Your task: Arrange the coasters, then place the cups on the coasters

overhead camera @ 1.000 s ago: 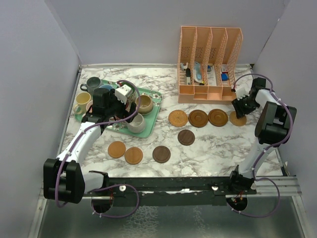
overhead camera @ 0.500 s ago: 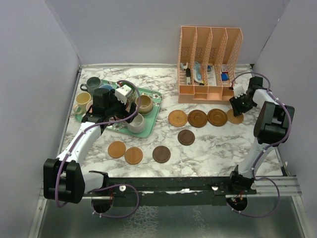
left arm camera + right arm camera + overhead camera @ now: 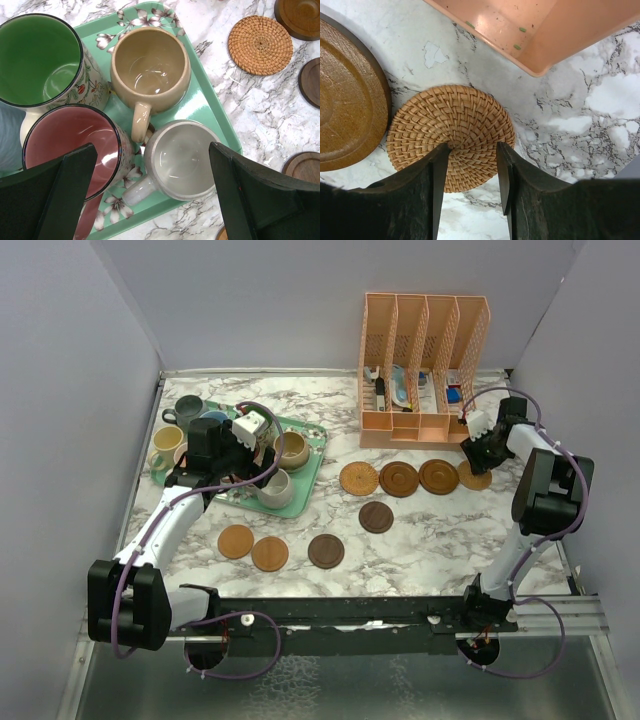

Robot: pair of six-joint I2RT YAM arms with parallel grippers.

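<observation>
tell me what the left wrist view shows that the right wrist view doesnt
Left wrist only: the mint tray with the green cup, tan cup, maroon cup and pale grey cup. Right wrist only: the peach organizer corner and the partly closed right gripper at a woven coaster. Both: marble table, and woven beside wooden coaster, though the left view shows a different woven coaster.

Your right gripper [image 3: 472,149] covers the near edge of the woven coaster [image 3: 451,120]. The brown coaster [image 3: 347,100] beside it runs off the view's left edge, and the maroon cup [image 3: 70,135] is partly behind your left gripper [image 3: 152,150].
</observation>
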